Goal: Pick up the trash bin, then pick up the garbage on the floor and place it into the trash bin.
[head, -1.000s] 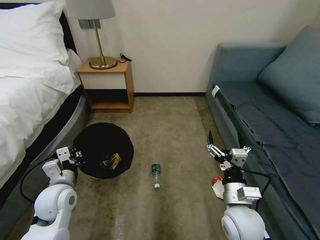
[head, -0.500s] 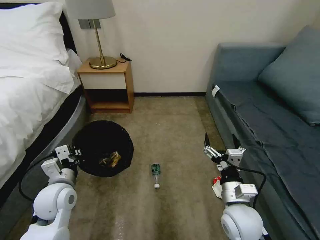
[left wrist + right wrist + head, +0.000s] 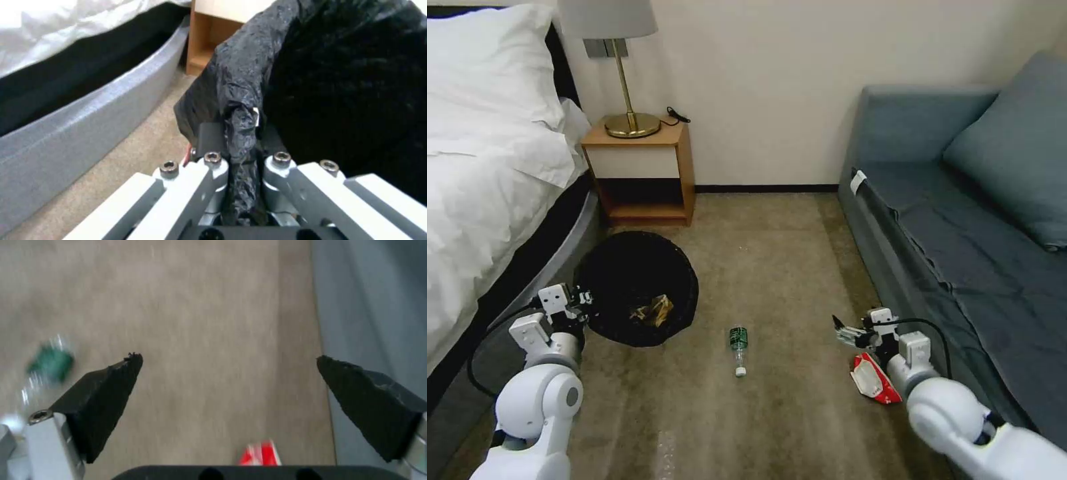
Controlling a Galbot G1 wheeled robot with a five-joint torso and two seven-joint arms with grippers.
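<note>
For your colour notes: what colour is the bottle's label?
Green, clearest in the head view on the bottle.

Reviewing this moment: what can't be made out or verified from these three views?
- Trash bin, head view: one gold-brown wrapper shows inside; anything else is lost against the black liner.
- Left gripper, left wrist view: shut on the bin's bagged rim; the bag hides the pads.
- Bottle, right wrist view: blurred, label unreadable.
- Red-and-white wrapper: right arm covers part in the head view; right wrist view cuts it off under the open right gripper.
</note>
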